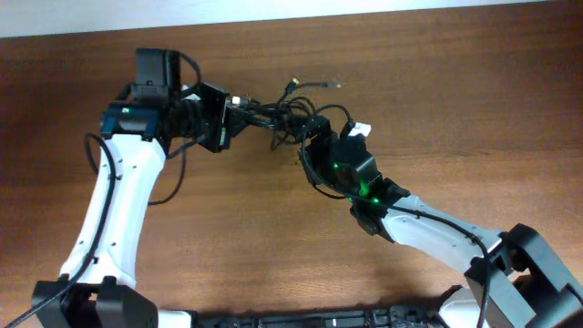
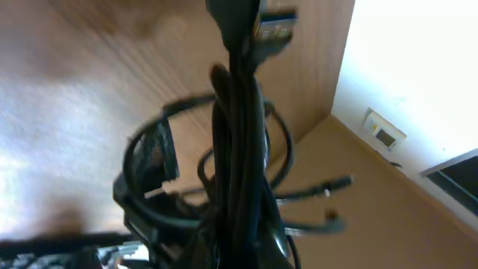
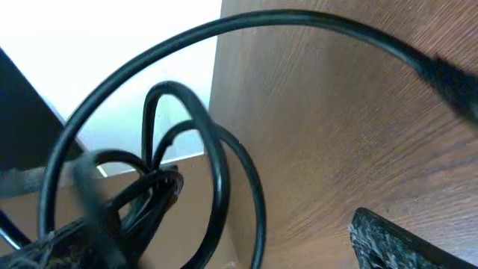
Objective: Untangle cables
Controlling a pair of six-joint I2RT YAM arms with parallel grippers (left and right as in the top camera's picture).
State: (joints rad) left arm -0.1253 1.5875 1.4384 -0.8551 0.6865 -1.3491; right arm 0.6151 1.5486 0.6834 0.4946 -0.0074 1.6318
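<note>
Brown wood-grain surface (image 1: 428,82) fills the overhead view, with a pale wall strip (image 1: 273,11) along the 12 o'clock edge. A white tag (image 1: 361,129) sits beside the right tool (image 1: 314,137); it is too small for me to read.

1. Left tool (image 1: 233,113): clamped narrow on the cables (image 1: 273,114). On my left wrist feed the gripped bundle rises straight from 6 o'clock to 12 o'clock and ends in a blue-tongued USB plug (image 2: 275,22). Loops bulge out at 9 and 3 o'clock, and two small plugs (image 2: 337,181) point toward 3 o'clock.

2. Right tool: it is set against the 3 o'clock end of the tangle. My right wrist feed shows one ridged finger pad (image 3: 392,239) at 5 o'clock, blurred loops at 8 o'clock, and a single cord arcing across 12 o'clock. This tool is fully open and grips nothing.

3. Cables: the knot lies between the two tools, toward 12 o'clock of the surface. Its long axis runs 9 to 3 o'clock. Two free ends (image 1: 314,84) trail toward 1 o'clock.
</note>
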